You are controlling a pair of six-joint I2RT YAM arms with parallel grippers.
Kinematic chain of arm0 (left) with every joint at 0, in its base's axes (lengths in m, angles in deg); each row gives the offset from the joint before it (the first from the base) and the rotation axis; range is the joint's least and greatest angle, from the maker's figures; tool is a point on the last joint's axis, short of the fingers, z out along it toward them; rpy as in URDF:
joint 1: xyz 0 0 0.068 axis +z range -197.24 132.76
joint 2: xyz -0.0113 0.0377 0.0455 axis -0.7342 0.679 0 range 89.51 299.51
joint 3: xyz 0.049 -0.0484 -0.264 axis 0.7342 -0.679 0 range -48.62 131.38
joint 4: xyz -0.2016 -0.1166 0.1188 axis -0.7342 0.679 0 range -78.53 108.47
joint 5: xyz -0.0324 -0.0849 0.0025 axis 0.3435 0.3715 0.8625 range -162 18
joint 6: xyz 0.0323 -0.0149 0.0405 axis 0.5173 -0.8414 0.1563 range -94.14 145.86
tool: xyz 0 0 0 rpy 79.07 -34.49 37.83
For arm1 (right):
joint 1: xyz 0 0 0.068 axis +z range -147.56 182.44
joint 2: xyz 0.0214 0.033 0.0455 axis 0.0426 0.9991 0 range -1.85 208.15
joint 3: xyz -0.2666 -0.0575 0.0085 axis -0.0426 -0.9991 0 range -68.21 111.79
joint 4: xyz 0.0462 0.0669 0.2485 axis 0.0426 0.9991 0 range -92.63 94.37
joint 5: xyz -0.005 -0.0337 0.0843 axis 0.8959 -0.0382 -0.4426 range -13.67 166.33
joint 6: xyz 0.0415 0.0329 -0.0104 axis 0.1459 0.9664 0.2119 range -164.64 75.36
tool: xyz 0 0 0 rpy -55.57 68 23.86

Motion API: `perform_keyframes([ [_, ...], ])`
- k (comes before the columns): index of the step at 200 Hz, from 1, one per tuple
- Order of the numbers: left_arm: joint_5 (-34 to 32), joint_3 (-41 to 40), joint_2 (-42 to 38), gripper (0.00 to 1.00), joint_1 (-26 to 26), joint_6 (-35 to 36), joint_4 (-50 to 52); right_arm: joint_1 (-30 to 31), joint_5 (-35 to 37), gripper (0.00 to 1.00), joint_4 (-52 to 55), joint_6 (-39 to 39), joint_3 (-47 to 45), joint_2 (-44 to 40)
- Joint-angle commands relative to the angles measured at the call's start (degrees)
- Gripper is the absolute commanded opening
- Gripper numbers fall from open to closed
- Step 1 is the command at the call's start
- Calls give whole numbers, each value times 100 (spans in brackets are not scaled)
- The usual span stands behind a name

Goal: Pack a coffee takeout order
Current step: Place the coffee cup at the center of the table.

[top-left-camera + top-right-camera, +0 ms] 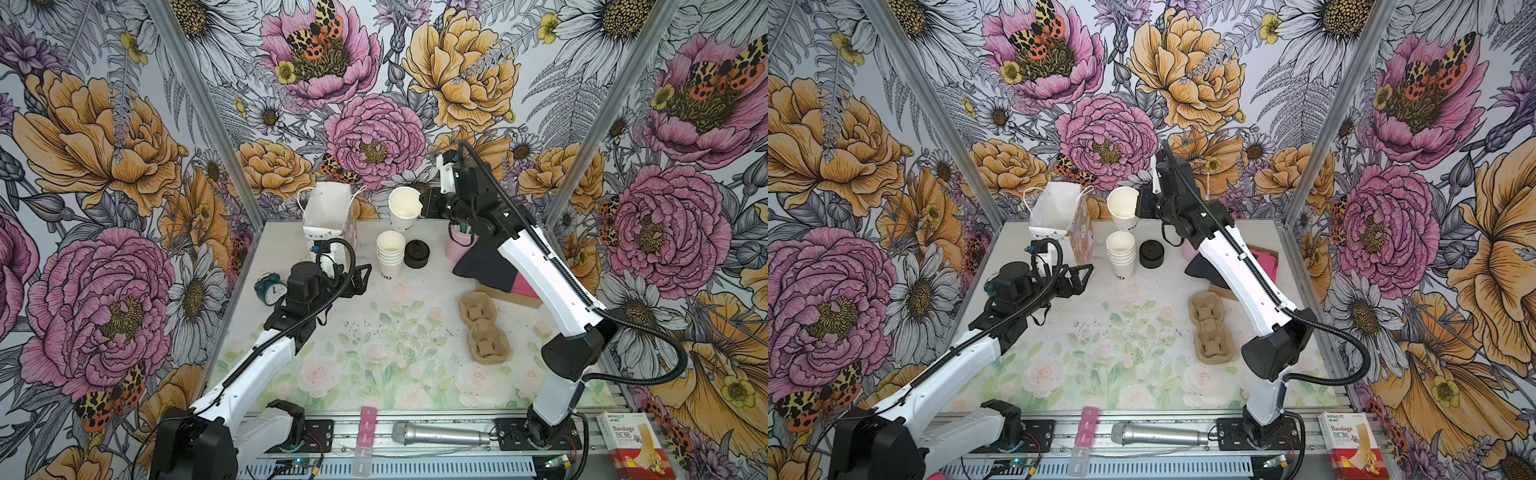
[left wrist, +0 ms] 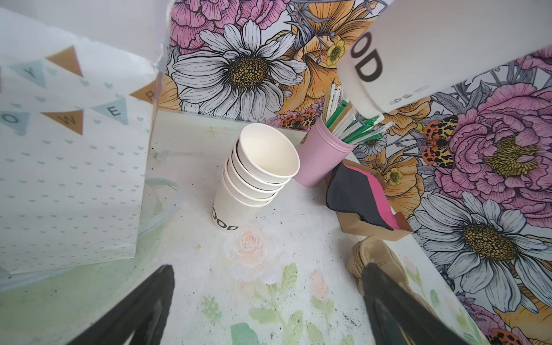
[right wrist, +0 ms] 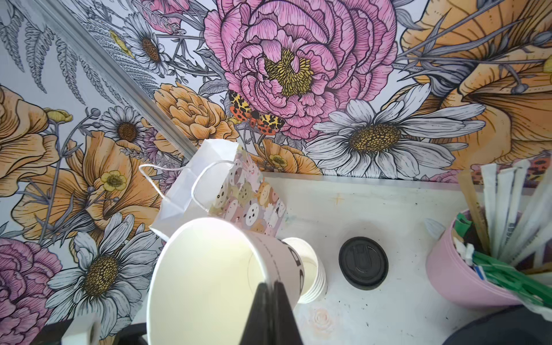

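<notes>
White paper cup [image 1: 402,208]: pinched at the rim by the right claw [image 1: 423,204], held above the stack [image 1: 390,254], far centre, right of the bag [image 1: 328,208], likely for bagging. Left claw [image 1: 360,277]: wide, empty.

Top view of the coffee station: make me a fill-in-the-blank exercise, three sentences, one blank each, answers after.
The right gripper is ____ on the rim of the small white paper cup, held above the table.
The round black domed plastic lid sits between the stack of white paper cups and the pink cup holding ____.
The left gripper has its jaws ____.
Missing words: shut; straws; open.
</notes>
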Motion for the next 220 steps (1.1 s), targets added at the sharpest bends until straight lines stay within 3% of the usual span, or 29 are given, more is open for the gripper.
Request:
perform_keyframes([
  [1, 102, 51, -132, 99, -45, -47, -113, 33, -314, 0, 0, 7, -569, -425],
  [88, 237, 8, -489, 99, -108, -49, 117, 275, -688, 0, -73, 320, -3294, -1584],
  [127, 222, 16, -448, 99, -198, -49, 117, 574, -1039, 0, -1094, 810, -4408, -1549],
  [183, 164, 24, -445, 99, -287, -1, 118, 879, -425, 0, -2102, 953, -5536, -1608],
  [220, 145, 34, -381, 99, -329, 30, 112, 998, -383, 0, -2447, 829, -5874, -1531],
])
